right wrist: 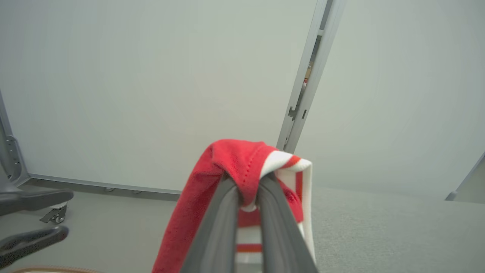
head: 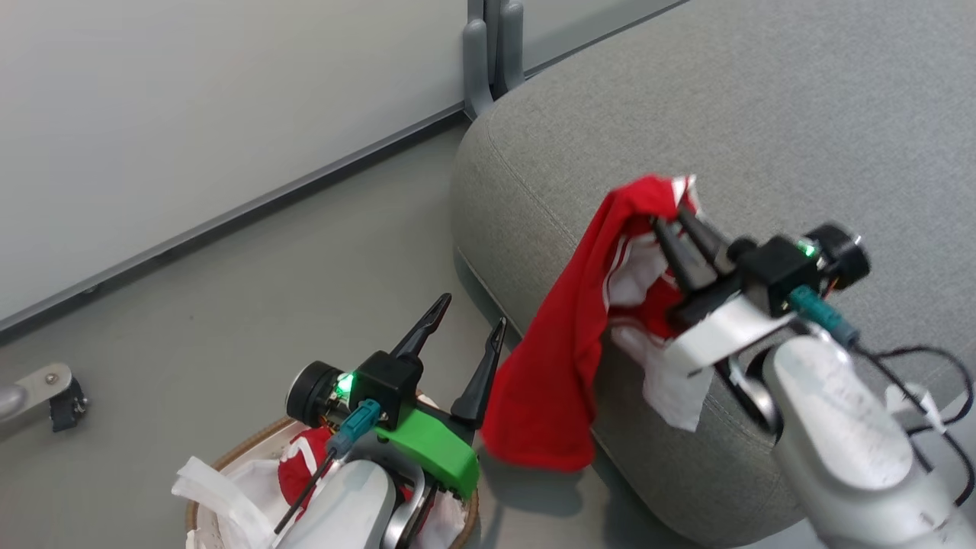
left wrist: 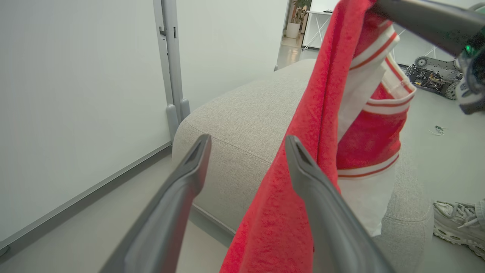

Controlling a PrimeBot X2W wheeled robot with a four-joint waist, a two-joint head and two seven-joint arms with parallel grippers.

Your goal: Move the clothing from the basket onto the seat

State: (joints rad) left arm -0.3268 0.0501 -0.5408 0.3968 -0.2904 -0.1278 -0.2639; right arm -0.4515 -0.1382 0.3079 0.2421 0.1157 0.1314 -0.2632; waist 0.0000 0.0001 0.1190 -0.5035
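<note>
Above the seat's [head: 762,114] rounded front edge, in the head view, your right gripper [head: 667,216] is clamped on the clothing [head: 549,381], a red garment with white stripes that hangs down the front of the seat toward the floor. Your left gripper [head: 473,309] hovers over the basket [head: 252,446] at the lower left, fingers spread wide and holding nothing; another red piece [head: 301,469] lies in the basket on the white liner [head: 206,480]. Along the left wrist view, you see the left gripper [left wrist: 247,140] with its fingers apart, the clothing [left wrist: 265,220] hanging just beyond them against the seat [left wrist: 235,113], and a person's shoe [left wrist: 454,223] on the floor at the far right. Along the right wrist view, the right gripper [right wrist: 250,181] pinches a fold of the clothing [right wrist: 235,155] between its closed fingers, with the seat [right wrist: 379,227] below.
</note>
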